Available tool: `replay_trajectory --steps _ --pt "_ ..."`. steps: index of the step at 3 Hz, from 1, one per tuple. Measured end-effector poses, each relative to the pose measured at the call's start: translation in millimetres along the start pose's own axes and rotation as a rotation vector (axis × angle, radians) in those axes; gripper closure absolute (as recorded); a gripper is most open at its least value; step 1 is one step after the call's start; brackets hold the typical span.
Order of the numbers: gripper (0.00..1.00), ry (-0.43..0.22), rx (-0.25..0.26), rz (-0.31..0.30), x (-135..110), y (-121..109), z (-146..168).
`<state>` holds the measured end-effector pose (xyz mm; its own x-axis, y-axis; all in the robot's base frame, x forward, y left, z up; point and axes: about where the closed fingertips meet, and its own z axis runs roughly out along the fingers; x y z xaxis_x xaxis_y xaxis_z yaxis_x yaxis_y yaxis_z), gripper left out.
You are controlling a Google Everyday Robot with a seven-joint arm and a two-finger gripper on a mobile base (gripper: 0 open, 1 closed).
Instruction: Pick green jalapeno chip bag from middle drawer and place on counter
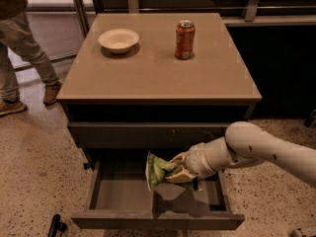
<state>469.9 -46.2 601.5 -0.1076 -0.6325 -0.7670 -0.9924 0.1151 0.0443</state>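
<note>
Green jalapeno chip bag (pixel 159 171) hangs in the gripper (pixel 177 170), jaws closed on it, over the right half of the open middle drawer (pixel 157 220); the lift-out seems in hand, and next it needs raising clear to the counter (pixel 158 78).

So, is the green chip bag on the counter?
No, the gripper, above the open middle drawer, holds the green jalapeno chip bag; the counter carries a bowl and a soda can.
</note>
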Motion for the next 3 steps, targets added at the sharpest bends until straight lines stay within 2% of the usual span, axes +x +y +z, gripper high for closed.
replay_trajectory --steps 1,2,3 --pt "1.00 -0.012 0.005 -0.037 -61.2 12.8 -34.0" --pt "1.00 -0.035 0.029 -0.121 -153.2 30.3 -77.5" --pt "1.00 -0.035 0.029 -0.122 -153.4 30.3 -77.6"
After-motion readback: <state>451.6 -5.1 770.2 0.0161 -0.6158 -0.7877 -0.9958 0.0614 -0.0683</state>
